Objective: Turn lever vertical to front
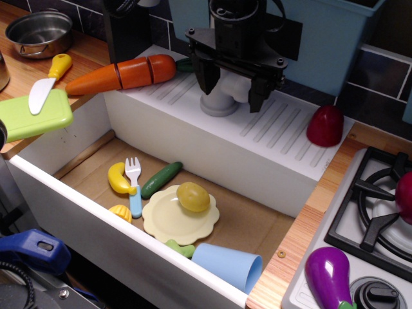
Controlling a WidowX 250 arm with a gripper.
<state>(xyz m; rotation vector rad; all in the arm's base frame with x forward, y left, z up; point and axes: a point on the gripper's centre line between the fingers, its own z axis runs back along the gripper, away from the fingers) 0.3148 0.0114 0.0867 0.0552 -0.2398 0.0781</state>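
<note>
The light grey toy tap column (219, 102) stands on the white ridged drainboard (283, 138) behind the sink, its flared round base showing. The lever (236, 88) is a short grey stub near the column's top, mostly hidden between the gripper's fingers. My black gripper (233, 87) hangs straight down over the tap, its two fingers (208, 78) straddling the column and lever. I cannot tell whether the fingers press on the lever. The dark red dome toy (325, 125) sits to the right on the drainboard.
A toy carrot (122, 74) lies at the drainboard's left end. The sink basin holds a yellow plate (168, 225) with a lemon, a fork, a cucumber, a banana and a blue cup (226, 265). A green cutting board with a knife (37, 111), a pot (40, 32), a stove and an eggplant (329, 277) surround it.
</note>
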